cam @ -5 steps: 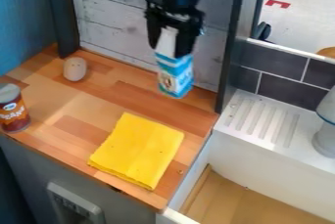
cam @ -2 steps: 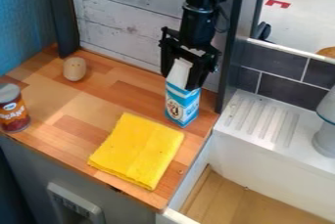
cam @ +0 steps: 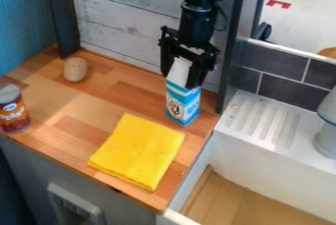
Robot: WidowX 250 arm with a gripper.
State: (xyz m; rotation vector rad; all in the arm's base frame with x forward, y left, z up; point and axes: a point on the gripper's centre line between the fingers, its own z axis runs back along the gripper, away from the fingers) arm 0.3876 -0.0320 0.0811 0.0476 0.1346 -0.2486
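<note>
Blue-and-white carton (cam: pixel 183 103): upright, right rear of the worktop (cam: pixel 72 102), beyond the yellow cloth (cam: pixel 138 151).
Black hand (cam: pixel 179 78): clamped on the carton's tapered white top.
Carton walls: probably light, fairly stiff, smooth enough to slip, dentable.
Grip site: opposite sides, best just below the taper.

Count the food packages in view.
2: a blue-and-white carton in the hand, toward the right of the counter, and a can at its left edge.

The bench (cam: pixel 49 100) is viewed from above at a slant. The sink (cam: pixel 272 157) is taken in at right.
</note>
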